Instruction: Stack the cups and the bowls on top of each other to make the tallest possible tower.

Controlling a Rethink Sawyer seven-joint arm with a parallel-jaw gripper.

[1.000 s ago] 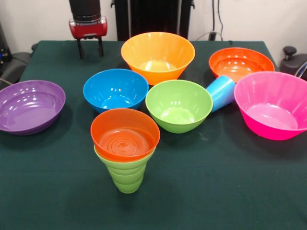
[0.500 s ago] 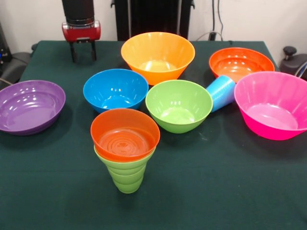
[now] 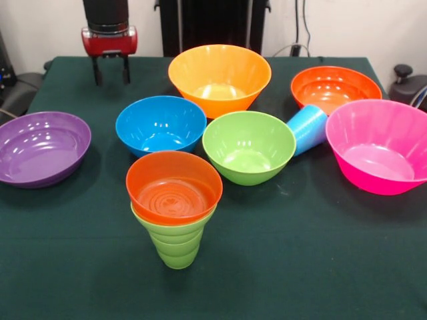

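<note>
A small orange bowl (image 3: 173, 186) sits on the upright lime green cup (image 3: 176, 243) at the front middle. Behind it stand a blue bowl (image 3: 161, 125) and a green bowl (image 3: 248, 146). A large yellow-orange bowl (image 3: 219, 79) is at the back, an orange bowl (image 3: 335, 89) at the back right, a pink bowl (image 3: 378, 145) at the right, a purple bowl (image 3: 41, 147) at the left. The light blue cup (image 3: 307, 129) lies tilted between the green and pink bowls. My gripper (image 3: 111, 71) hangs open and empty at the back left, above the table, apart from everything.
The table is covered with a dark green cloth (image 3: 300, 253). The robot's black pedestal (image 3: 213, 23) stands behind the yellow-orange bowl. Dark equipment (image 3: 408, 83) sits off the table's right back corner.
My gripper has moved left and slightly farther forward, away from the yellow-orange bowl. The bowls and cups have not moved.
</note>
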